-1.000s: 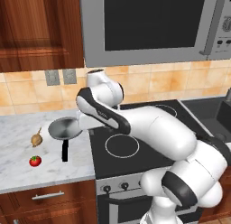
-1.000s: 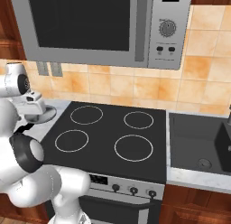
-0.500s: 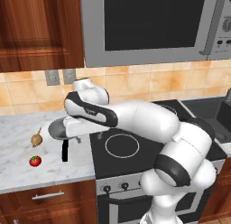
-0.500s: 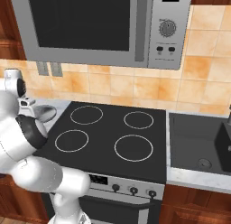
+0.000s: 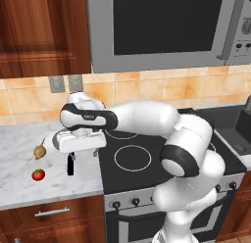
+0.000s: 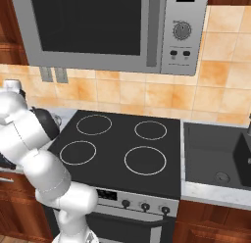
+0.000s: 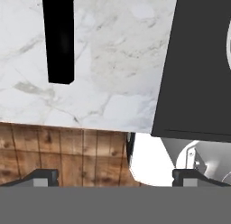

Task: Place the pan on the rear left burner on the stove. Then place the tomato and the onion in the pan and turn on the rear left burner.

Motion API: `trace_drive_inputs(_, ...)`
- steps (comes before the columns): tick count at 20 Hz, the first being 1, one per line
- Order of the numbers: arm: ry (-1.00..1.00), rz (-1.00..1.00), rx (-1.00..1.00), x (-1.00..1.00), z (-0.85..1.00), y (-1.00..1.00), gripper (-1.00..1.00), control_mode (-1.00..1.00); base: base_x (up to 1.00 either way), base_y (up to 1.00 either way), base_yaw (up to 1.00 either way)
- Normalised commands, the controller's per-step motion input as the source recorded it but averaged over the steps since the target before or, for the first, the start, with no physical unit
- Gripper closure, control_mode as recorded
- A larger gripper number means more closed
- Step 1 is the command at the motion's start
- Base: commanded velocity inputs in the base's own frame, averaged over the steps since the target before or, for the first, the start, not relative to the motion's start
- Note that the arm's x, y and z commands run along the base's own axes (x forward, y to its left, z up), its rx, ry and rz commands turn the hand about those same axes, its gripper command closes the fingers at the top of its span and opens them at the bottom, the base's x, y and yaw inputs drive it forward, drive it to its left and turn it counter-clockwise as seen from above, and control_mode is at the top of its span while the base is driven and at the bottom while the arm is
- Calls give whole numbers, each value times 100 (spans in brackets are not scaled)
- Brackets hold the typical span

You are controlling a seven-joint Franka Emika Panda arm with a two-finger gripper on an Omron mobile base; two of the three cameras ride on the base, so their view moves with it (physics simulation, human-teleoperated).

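Fingers [image 7: 115, 177] spread wide, empty, above marble counter [image 7: 113, 83] beside pan handle [image 7: 59, 38]

Red tomato [image 5: 38, 175], tan onion [image 5: 39, 151], black stove [image 6: 122, 154], white-veined marble counter [image 5: 29, 183]

A: Which items are obscured?
B: The pan [image 5: 71, 161] bowl is mostly concealed behind the hand in the left base view; its black handle and left edge show.
A: Hand view?
B: The handle runs off the top edge.
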Motion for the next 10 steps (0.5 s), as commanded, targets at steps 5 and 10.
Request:
trace_drive_inputs(5, 6, 0, 0, 27, -23, 40, -100, -100, 0, 0, 0)
trace_drive_inputs(10, 6, 0, 0, 29, -27, 39, -100, -100, 0, 0, 0)
